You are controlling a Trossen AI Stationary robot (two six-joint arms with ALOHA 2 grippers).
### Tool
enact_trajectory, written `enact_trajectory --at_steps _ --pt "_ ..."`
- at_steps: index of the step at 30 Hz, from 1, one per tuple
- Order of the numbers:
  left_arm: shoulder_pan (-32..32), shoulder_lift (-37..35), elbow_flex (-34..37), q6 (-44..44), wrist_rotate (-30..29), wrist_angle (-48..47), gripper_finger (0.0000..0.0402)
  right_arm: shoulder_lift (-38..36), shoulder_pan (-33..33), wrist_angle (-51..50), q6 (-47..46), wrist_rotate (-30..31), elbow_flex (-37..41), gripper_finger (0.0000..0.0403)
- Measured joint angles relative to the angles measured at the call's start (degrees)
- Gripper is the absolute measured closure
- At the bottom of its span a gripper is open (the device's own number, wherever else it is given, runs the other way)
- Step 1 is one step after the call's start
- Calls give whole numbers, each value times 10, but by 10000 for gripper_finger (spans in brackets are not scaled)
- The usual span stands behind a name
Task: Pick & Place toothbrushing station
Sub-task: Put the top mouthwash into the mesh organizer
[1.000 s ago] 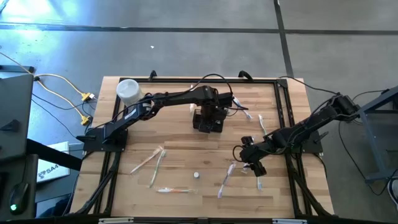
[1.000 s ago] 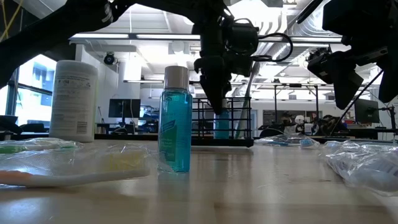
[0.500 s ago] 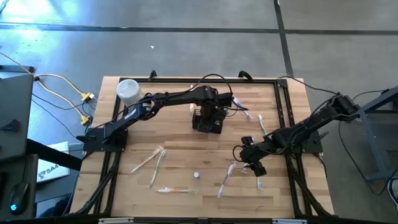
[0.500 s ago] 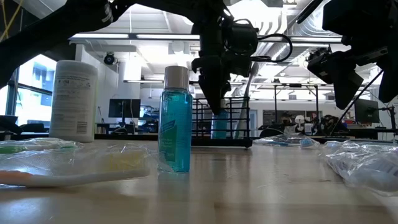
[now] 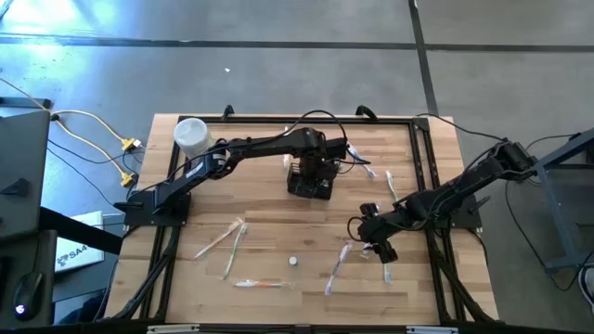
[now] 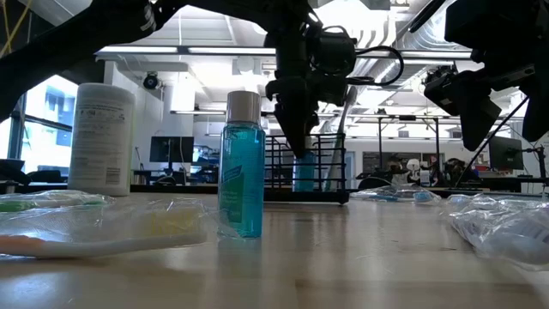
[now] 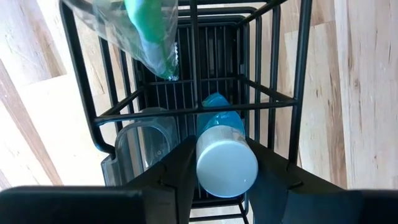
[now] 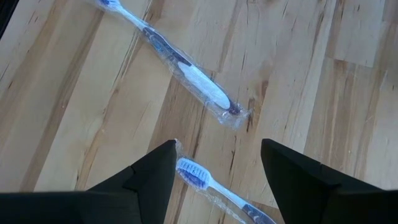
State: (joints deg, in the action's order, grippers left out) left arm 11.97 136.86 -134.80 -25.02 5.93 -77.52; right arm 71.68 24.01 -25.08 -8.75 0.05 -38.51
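Left jaws [image 7: 224, 180] flanking a bottle [image 7: 225, 163] in the caddy [image 7: 186, 112], grip unclear; right jaws [image 8: 217, 177] apart, empty.

In the high view, the left arm is covering most of the black wire caddy [image 5: 310, 181], so its contents are staying too small to tell. In the left wrist view, that caddy's near rim is disappearing behind the left gripper's fingers [image 7: 177, 171], and the wrapped green toothbrush [image 7: 148, 31] standing in it is running off the picture's edge.
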Motion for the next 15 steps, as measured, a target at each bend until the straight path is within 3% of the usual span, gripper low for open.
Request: enact_trajectory --at_steps 15 --pt "-1 0 0 29 1 11 279 0 0 0 0 0 0 174"
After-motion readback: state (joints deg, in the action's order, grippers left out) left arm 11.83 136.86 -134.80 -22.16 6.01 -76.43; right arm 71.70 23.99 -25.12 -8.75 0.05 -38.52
